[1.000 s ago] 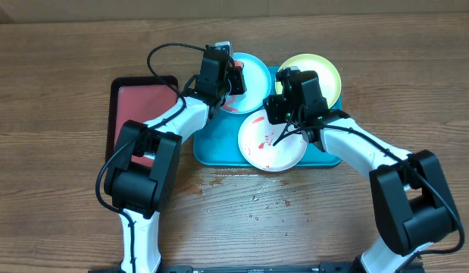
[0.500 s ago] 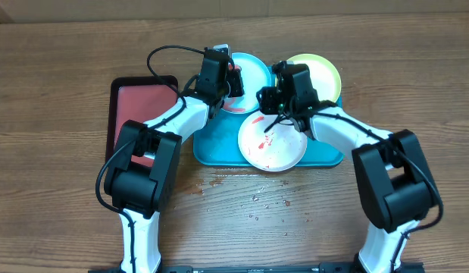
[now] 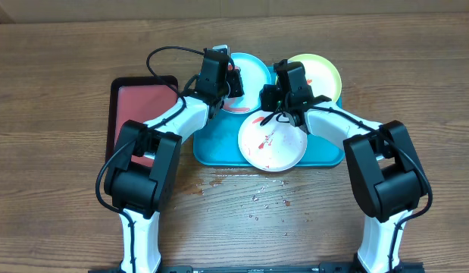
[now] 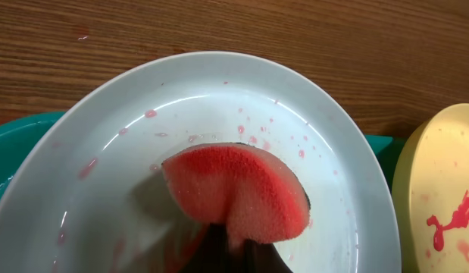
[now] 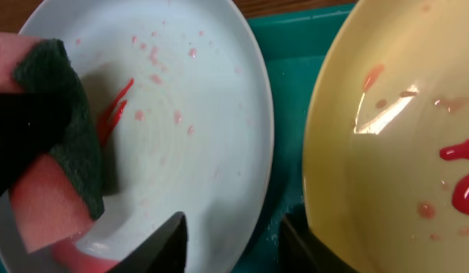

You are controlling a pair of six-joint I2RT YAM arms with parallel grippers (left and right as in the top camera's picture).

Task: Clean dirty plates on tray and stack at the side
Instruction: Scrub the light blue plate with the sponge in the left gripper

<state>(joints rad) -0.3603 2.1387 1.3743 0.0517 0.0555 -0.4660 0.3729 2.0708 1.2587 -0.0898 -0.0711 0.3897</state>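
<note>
The teal tray lies on the desk with all three plates on it: the light blue plate at its 11 o'clock, the yellow-green plate at 1 o'clock, and the white plate at 6 o'clock, overlapping the front rim. No plate is stacked at the side.

The left end effector is over the light blue plate, pressed together on a red sponge. The sponge is bent into a fold and rests on the plate's pale centre, with pink specks and a thin wet film around it. The right wrist view shows the sponge's dark green scouring face.

The right end effector sits between the two far plates, its fingers spread and pinching nothing. One finger shows over the light blue plate's rim and the other beside the yellow-green plate's rim. Whether either one touches, I cannot tell.

Red sauce marks the yellow-green plate near its middle in the right wrist view, and red smears cross the white plate.

A black-rimmed red tray lies at the teal tray's 9 o'clock, and droplets dot the desk at its 6 o'clock
</note>
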